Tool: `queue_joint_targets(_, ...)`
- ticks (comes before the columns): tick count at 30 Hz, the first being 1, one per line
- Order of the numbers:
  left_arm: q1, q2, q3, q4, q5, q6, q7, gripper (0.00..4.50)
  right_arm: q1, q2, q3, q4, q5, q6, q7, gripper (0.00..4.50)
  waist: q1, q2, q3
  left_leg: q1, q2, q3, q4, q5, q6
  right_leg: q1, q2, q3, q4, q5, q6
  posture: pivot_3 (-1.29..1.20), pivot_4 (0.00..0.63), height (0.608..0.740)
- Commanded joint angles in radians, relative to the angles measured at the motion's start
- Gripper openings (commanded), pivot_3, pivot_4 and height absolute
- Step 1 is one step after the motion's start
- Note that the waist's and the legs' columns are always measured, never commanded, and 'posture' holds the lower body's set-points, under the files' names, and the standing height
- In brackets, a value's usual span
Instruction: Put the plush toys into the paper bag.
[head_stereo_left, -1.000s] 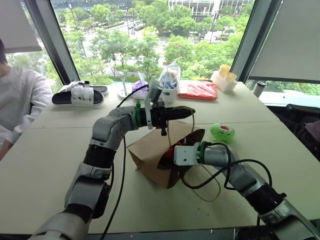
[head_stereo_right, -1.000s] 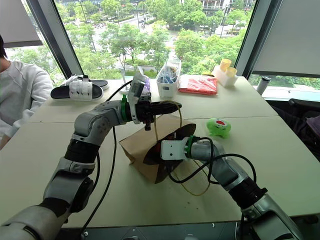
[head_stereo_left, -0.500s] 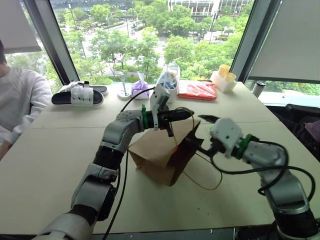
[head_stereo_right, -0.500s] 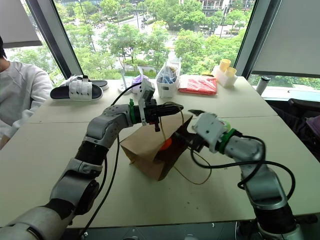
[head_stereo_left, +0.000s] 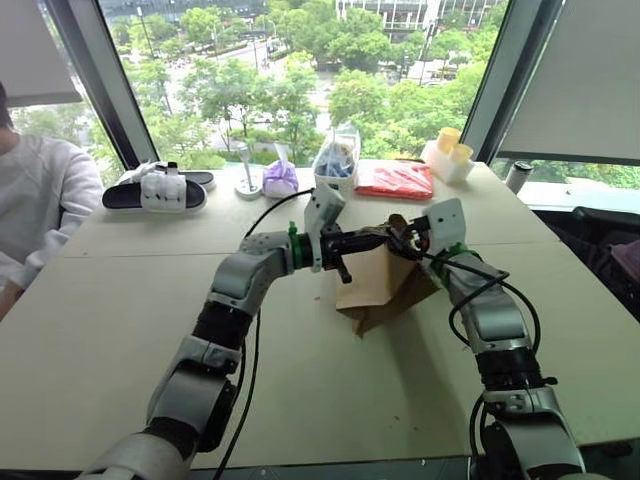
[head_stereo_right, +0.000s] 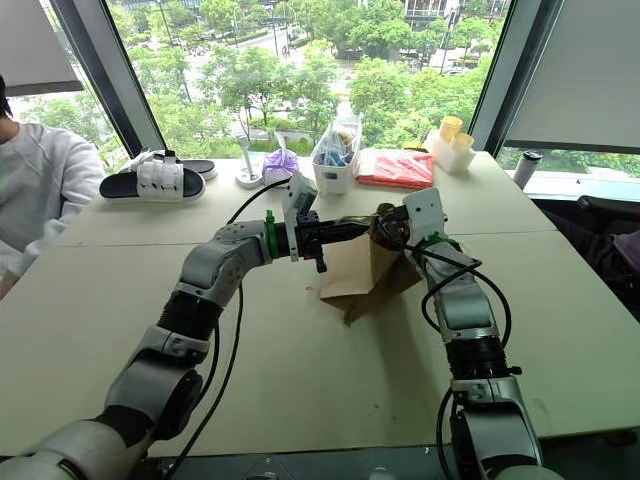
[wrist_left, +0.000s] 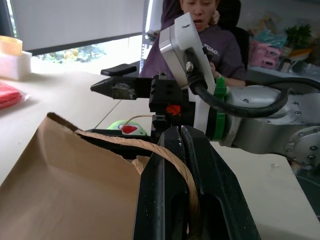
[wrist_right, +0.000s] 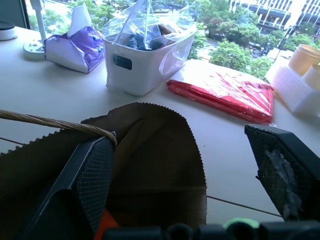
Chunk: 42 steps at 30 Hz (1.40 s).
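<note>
The brown paper bag (head_stereo_left: 378, 285) stands tilted mid-table, its mouth up. My left gripper (head_stereo_left: 378, 238) is shut on one tan cord handle (wrist_left: 172, 160) and holds it up. At the bag's rim my right gripper (head_stereo_left: 403, 238) is open, one finger (wrist_right: 95, 175) against the inside of the mouth and the other finger (wrist_right: 285, 170) outside. An orange plush toy (wrist_right: 104, 225) shows as a patch deep inside the bag. The green plush toy (wrist_left: 129, 128) lies on the table just beyond the bag, behind my right arm.
Along the window edge are a white bin of plastic bags (head_stereo_left: 338, 170), a purple tissue bundle (head_stereo_left: 280, 178), a red packet (head_stereo_left: 397, 180), yellow cups (head_stereo_left: 450, 155) and sandals (head_stereo_left: 155, 192). A person in white (head_stereo_left: 30, 200) sits at the left.
My right gripper has pulled out of the bag, rolled and risen to its rim. The bag went from lying on its side to standing, farther right. My left gripper kept the handle.
</note>
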Motion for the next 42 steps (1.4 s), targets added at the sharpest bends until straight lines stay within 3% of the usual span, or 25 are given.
queue_joint_targets(1,-0.012,0.015,0.063,-0.071,-0.042,-0.016,0.004,0.00,0.094,-0.040,0.002,-0.096,0.005,0.029,0.038,4.42,0.001,0.000,0.000,0.000,0.000,0.000,0.000,0.000,0.000,0.000,0.000,0.000,0.000,0.000,0.000,0.00,0.150,0.740)
queue_joint_targets(9,-0.027,0.004,0.056,-0.042,-0.035,-0.040,0.002,0.00,0.254,-0.114,-0.073,-0.389,0.127,0.143,0.137,4.42,0.002,0.000,0.000,0.001,0.000,0.000,0.001,-0.003,0.005,0.001,0.000,0.000,-0.001,0.000,0.000,0.00,0.150,0.740)
queue_joint_targets(18,-0.044,-0.020,0.035,-0.004,-0.020,-0.065,-0.038,0.00,0.435,-0.166,-0.258,-0.667,0.469,0.264,0.311,4.42,0.004,0.000,0.000,0.001,0.000,0.000,0.003,-0.003,0.005,0.003,0.000,0.000,-0.002,0.000,0.000,0.00,0.150,0.740)
queue_joint_targets(23,-0.060,-0.032,0.037,0.024,0.001,-0.089,-0.017,0.00,0.506,-0.224,-0.247,-0.732,0.533,0.306,0.343,4.42,0.003,0.000,0.000,0.001,0.000,0.000,0.003,-0.003,0.005,0.003,0.000,0.000,-0.002,0.000,0.000,0.00,0.150,0.740)
queue_joint_targets(26,-0.069,-0.038,0.037,0.037,0.014,-0.109,0.002,0.00,0.519,-0.250,-0.227,-0.753,0.523,0.300,0.337,4.42,0.004,0.000,0.000,0.001,0.000,0.000,0.003,-0.003,0.005,0.003,0.000,0.000,-0.002,0.000,0.000,0.00,0.150,0.740)
queue_joint_targets(32,-0.051,0.034,0.064,-0.070,-0.058,0.033,-0.044,0.00,0.410,-0.262,-0.206,-0.495,0.243,0.123,0.115,4.42,0.004,-0.001,0.000,0.001,0.000,0.002,0.004,-0.003,0.005,0.003,-0.001,0.000,-0.002,0.000,0.000,0.00,0.150,0.740)
queue_joint_targets(37,-0.018,0.109,0.061,-0.161,-0.083,0.095,-0.060,0.00,0.311,-0.171,-0.232,-0.374,0.237,0.093,0.011,4.42,0.000,0.000,0.000,0.002,0.001,0.001,0.002,-0.003,0.005,0.001,0.000,0.000,-0.001,0.000,0.000,0.00,0.150,0.740)
queue_joint_targets(42,-0.003,0.123,0.069,-0.200,-0.099,0.128,-0.038,0.00,0.215,-0.141,-0.146,-0.220,0.158,0.130,-0.046,4.42,0.005,0.000,0.000,0.001,0.000,0.001,0.003,-0.003,0.005,0.002,0.000,0.000,-0.001,0.000,0.000,0.00,0.150,0.740)
